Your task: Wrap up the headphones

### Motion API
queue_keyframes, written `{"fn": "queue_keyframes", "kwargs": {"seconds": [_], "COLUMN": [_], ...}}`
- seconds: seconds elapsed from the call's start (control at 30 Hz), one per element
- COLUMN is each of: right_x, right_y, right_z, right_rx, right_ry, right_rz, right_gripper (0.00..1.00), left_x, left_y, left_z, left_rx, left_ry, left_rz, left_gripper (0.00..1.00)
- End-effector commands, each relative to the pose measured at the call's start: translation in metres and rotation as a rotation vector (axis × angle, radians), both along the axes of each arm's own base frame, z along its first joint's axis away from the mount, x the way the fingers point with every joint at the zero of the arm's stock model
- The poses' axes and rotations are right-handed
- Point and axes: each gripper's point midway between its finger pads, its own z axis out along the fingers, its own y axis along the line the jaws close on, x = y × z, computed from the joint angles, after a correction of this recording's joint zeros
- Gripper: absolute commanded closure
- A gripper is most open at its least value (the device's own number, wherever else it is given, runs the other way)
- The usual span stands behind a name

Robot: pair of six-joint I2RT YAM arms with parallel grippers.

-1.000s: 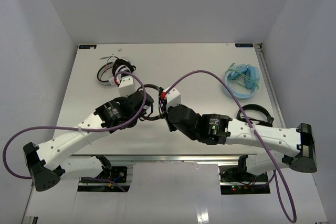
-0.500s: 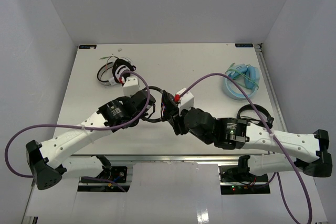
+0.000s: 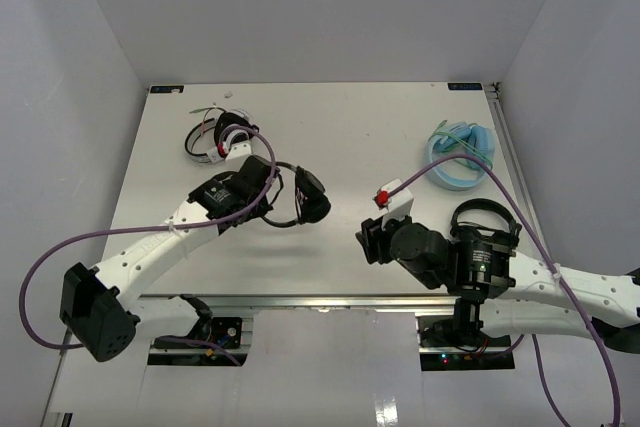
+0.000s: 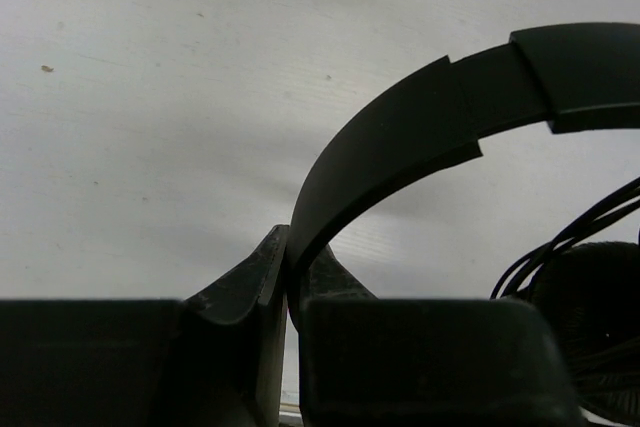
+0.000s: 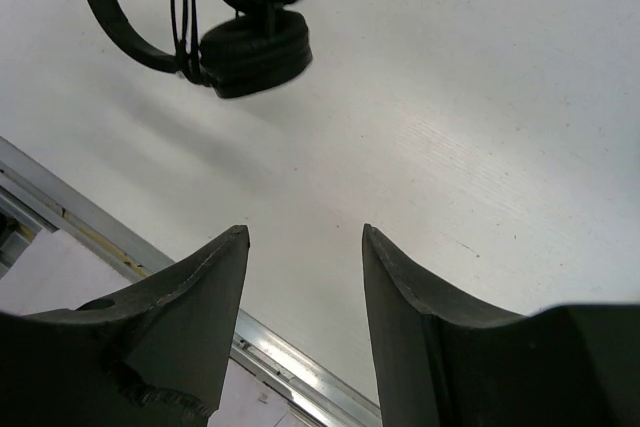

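Headphones (image 3: 312,203) seen centre-left of top view, headband pinched in left tool (image 4: 291,265), clamped narrow. Right tool (image 5: 304,239) held wide, nothing gripped, lower centre-right over desk (image 3: 380,127), apart from headphones.

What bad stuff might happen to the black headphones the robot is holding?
1. The left gripper pinches the headphones only by the thin headband, right at its fingertips. They might twist or slip out.
2. The cable runs in loose strands beside the earcup. The right gripper is open and away from it, so nothing holds those strands and they might come undone.
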Motion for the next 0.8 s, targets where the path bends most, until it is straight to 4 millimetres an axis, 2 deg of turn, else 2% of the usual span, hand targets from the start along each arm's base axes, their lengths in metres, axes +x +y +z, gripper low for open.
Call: {"fn": "queue_keyframes", "kwargs": {"seconds": [0.0, 0.07, 0.17, 0.37, 0.57, 0.63, 0.67, 0.77], "right_x": [0.009, 0.009, 0.011, 0.012, 0.011, 0.011, 0.011, 0.011], "right_y": [-0.012, -0.015, -0.02, -0.021, -0.016, -0.015, -0.015, -0.017], "right_z": [0.006, 0.007, 0.005, -0.005, -0.009, -0.011, -0.012, -0.012], "right_rx": [0.037, 0.043, 0.046, 0.022, 0.004, 0.0, -0.002, 0.0], "right_ry": [-0.035, -0.039, -0.048, -0.047, -0.041, -0.039, -0.04, -0.043], "right_rz": [-0.075, -0.077, -0.099, -0.102, -0.088, -0.084, -0.084, -0.087], "right_gripper": [0.44, 0.43, 0.43, 0.42, 0.42, 0.42, 0.42, 0.41], "left_x": [0.02, 0.024, 0.03, 0.036, 0.035, 0.034, 0.03, 0.027], "left_y": [0.021, 0.037, 0.076, 0.128, 0.146, 0.163, 0.161, 0.176], "left_z": [-0.001, -0.013, -0.034, -0.044, -0.062, -0.073, -0.081, -0.092], "left_rx": [-0.123, -0.136, -0.142, -0.169, -0.22, -0.258, -0.294, -0.335], "left_ry": [-0.017, 0.018, 0.066, 0.054, 0.08, 0.101, 0.128, 0.16], "left_rz": [0.09, 0.137, 0.261, 0.423, 0.479, 0.54, 0.537, 0.575], "left_gripper": [1.0, 1.0, 1.0, 1.0, 1.0, 1.0, 1.0, 1.0]}}
